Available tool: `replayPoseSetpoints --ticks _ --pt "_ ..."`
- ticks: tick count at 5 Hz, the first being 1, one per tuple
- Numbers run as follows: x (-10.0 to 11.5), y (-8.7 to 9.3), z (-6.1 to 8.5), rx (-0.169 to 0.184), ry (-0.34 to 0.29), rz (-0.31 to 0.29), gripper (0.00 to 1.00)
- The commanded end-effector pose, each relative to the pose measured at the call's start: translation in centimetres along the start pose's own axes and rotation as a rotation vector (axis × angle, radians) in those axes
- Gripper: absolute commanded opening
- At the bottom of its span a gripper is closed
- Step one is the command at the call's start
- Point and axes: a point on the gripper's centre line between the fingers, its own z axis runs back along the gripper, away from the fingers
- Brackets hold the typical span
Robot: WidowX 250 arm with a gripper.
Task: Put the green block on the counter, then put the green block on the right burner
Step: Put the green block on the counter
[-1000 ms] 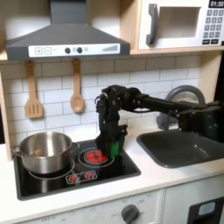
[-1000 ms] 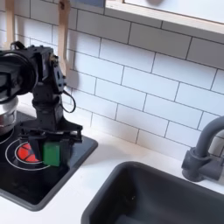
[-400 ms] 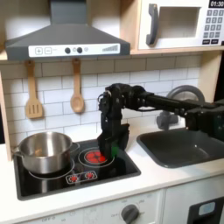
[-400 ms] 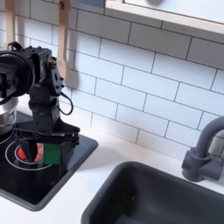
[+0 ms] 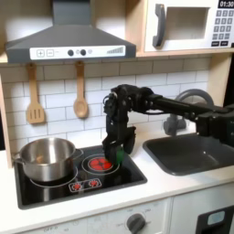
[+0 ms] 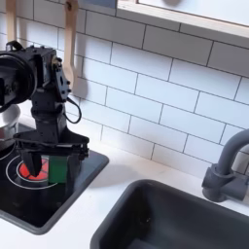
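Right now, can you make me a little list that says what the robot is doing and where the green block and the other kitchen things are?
gripper: low over the right burner, fingers either side of the green block; whether it grips cannot be told
green block: at the burner's edge on the second exterior view's right
pot: silver, on the hob at the first exterior view's left
counter: cream, between hob and sink
wall: wooden spatula and wooden spoon hanging

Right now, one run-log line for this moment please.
gripper: cannot tell | small bright green cube: between fingers, over red-ringed burner | glossy black hob
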Motion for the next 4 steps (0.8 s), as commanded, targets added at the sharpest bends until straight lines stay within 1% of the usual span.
replayPoseSetpoints --ticks 1,2,3,4 --pt "1.4 -0.6 0.0 -0.011 -0.023 0.009 1.0" --pt "2.0 -0.4 -0.9 -0.002 -0.012 0.024 1.0" --pt "2.1 -0.8 -1.1 -0.004 -0.014 0.007 1.0" --pt "1.9 -0.9 -1.0 -0.006 -0.015 0.009 0.0"
